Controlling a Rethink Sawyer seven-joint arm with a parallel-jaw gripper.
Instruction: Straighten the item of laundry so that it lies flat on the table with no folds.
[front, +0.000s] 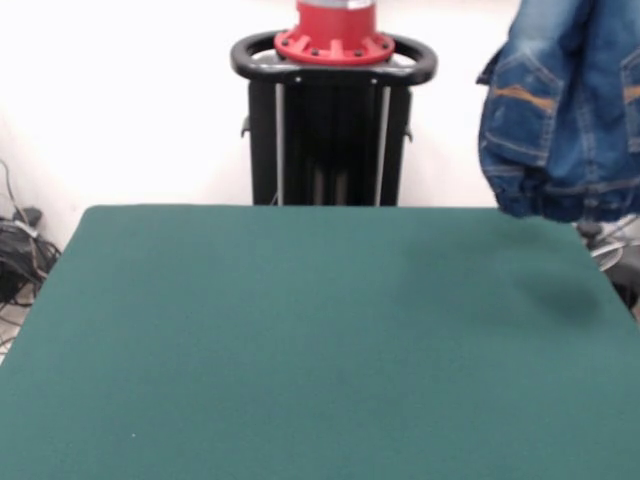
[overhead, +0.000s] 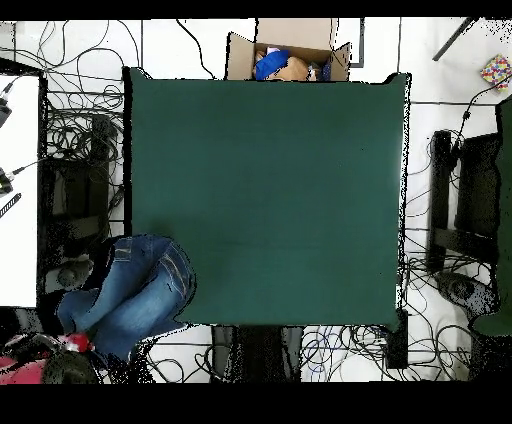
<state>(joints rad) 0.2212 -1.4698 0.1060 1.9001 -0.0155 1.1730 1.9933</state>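
Wide dark green felt-topped table (front: 300, 340) bare across its whole top. Small pair of blue denim jeans (front: 560, 110) with orange stitching hanging bunched in the air over the far corner of the table, beside the black pedestal (front: 330, 130); overhead, draped past the table edge near the base. Gripper itself clenched on the cloth. Best carried inward over open felt, lowered slowly, waistband down first, then dragged so legs trail out flat.

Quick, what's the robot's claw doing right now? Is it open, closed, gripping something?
Gripper: closed. It is partly visible from overhead; the jeans hang bunched in the air past a corner of the table, so it is holding them up.
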